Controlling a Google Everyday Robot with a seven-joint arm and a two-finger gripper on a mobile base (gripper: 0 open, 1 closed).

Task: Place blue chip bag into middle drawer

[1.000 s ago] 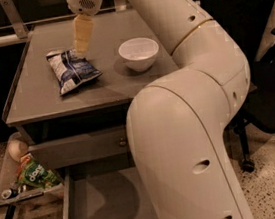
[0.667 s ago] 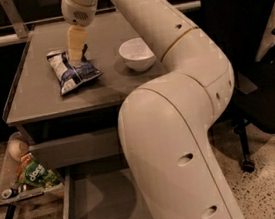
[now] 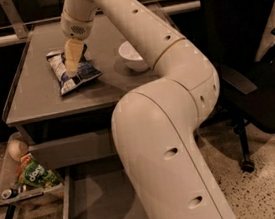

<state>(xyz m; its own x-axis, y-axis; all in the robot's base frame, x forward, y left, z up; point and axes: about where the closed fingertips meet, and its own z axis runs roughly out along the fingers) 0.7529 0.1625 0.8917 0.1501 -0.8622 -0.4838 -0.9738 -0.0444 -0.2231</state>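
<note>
Grey tabletop (image 3: 30,95) — gripper (image 3: 72,68) at blue chip bag (image 3: 81,76), print unreadable

A robot claw (image 3: 72,69) hangs over the blue chip bag (image 3: 85,74) on the tabletop (image 3: 30,95); below, the middle drawer (image 3: 97,202) is open.

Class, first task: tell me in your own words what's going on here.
The robot's arm reaches over the table, its gripper down at the blue chip bag, which lies flat on it near a white bowl. Below, the middle drawer stands pulled open; the bag is not yet in it.
</note>
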